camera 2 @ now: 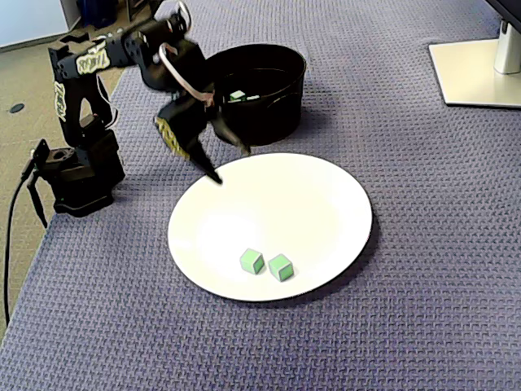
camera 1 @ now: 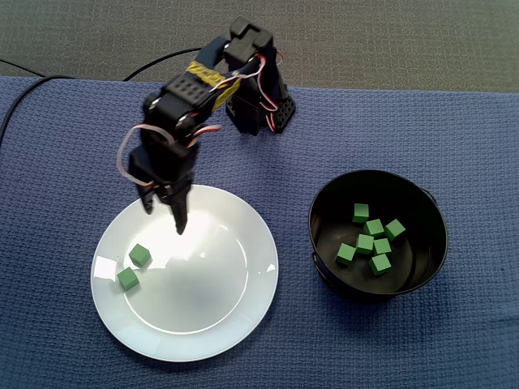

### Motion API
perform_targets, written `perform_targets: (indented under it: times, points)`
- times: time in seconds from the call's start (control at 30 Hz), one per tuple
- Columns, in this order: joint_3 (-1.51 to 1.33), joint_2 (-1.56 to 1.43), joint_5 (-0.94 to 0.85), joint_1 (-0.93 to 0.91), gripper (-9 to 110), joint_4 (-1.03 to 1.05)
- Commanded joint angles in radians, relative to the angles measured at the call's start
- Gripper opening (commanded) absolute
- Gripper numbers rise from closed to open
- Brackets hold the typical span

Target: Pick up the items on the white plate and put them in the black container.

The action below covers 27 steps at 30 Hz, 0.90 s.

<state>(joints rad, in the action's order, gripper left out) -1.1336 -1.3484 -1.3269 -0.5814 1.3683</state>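
In a fixed view from above, the outer cube (camera 1: 127, 278) sat near the left rim of the white plate (camera 1: 211, 312), and the nearer cube (camera 1: 139, 255) lay just beside it, a little further into the plate. Right of them, over the plate's upper left part, my gripper (camera 1: 165, 220) hung empty with its fingers spread. I judged the step to be the reach for the nearer cube. To do it well I had to turn the wrist so the fingers straddled only that cube's flat sides, come straight down, and close gently, since the glossy plate looked likely to let it skid into its neighbour. The black container (camera 1: 426, 243), right of the plate, already held seven cubes.
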Motion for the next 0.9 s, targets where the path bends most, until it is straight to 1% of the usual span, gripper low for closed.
perform_targets:
  times: [0.0, 0.27, 0.67, 0.87]
  points:
    - [0.084, 0.064, -0.025, -0.057, 24, -0.037]
    - [0.195, 0.224, -0.044, -0.092, 25, -0.052]
    - [0.202, 0.351, -0.06, -0.12, 27, -0.155]
    - [0.215, 0.407, -0.031, -0.084, 27, -0.161]
